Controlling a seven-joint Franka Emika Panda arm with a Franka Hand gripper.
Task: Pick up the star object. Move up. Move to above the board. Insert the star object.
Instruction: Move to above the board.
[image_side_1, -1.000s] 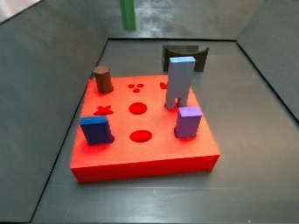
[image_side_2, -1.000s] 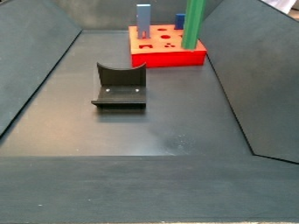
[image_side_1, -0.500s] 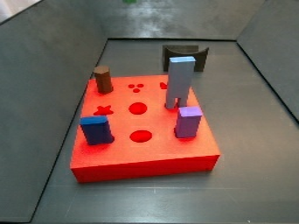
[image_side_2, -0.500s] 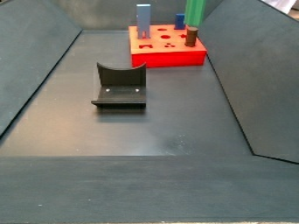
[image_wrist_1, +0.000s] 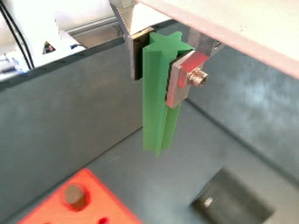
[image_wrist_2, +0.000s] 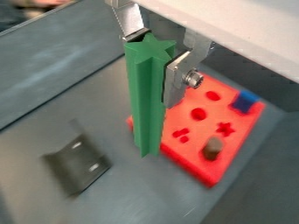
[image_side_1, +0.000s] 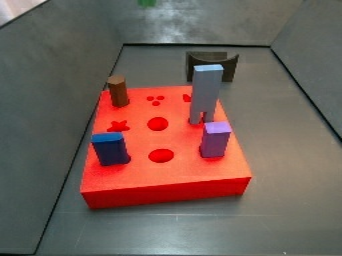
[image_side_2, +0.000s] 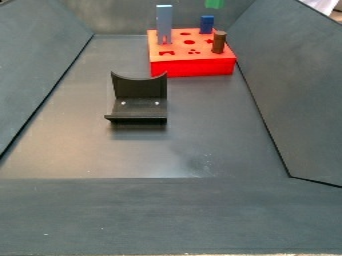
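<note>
My gripper (image_wrist_1: 159, 56) is shut on the star object (image_wrist_1: 158, 96), a tall green prism with ridged sides that hangs straight down between the two fingers; both wrist views show it (image_wrist_2: 142, 96). It is held high above the floor. The board (image_side_1: 201, 175), a red square slab, lies below and to one side in a wrist view (image_wrist_2: 177, 150), with its star-shaped hole (image_side_1: 118, 124) open near the brown cylinder (image_side_1: 118, 91). In both side views the gripper is out of view, and only a sliver of green (image_side_2: 214, 3) shows at the top edge.
On the board stand a tall light-blue block (image_side_1: 206, 92), a blue block (image_side_1: 110, 148) and a purple block (image_side_1: 214, 139). The fixture (image_side_2: 136, 98) stands on the dark floor beside the board. Sloping grey walls enclose the floor.
The green star object has risen, nearly leaving the top edge of both side views. The board and its pieces have not moved.
</note>
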